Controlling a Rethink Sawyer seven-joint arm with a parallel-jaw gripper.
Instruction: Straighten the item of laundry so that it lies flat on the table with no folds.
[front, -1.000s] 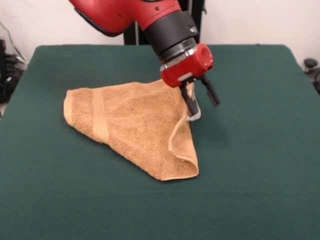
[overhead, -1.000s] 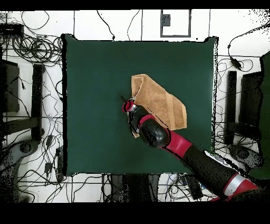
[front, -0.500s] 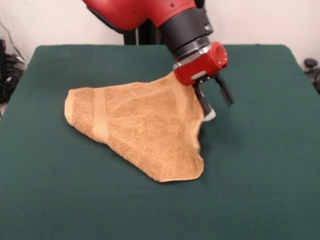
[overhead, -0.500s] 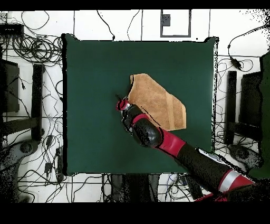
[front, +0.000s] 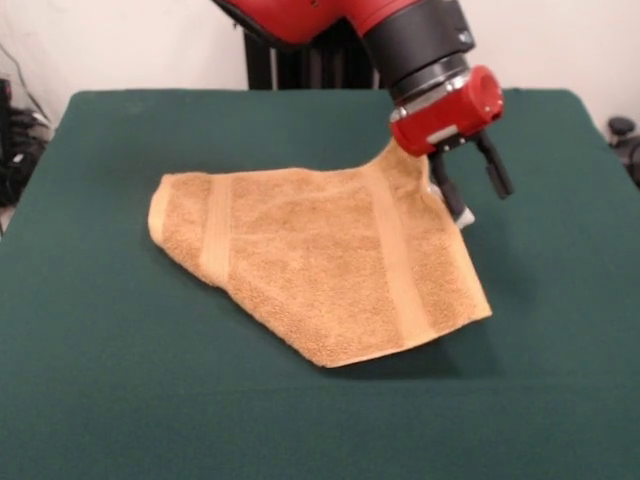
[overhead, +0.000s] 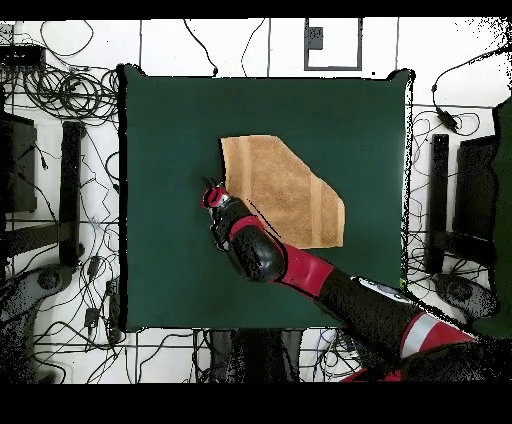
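The item of laundry (front: 320, 260), an orange-tan towel, lies mid-table on the dark green table (front: 120, 380). Its far right corner is lifted off the cloth up to my gripper (front: 478, 200), which is open. All but the right side of the towel rests on the table, with one border band near its left end and another running down its right side. Its front left edge runs on a diagonal, so the outline is not square. A small white label shows by the lower finger. From overhead, the gripper (overhead: 210, 188) sits at the left edge of the towel (overhead: 280, 190), above the table (overhead: 170, 130).
Green cloth stretches wide on every side of the towel. Off the table, tangled cables (overhead: 60, 95) and dark equipment (overhead: 470, 190) line both sides in the overhead view. The arm (overhead: 330, 285) crosses the table's lower right part.
The gripper has moved right and up in the front view, pulling the towel's corner with it. The folded right flap has opened out, and the whole towel has slid a little to the right.
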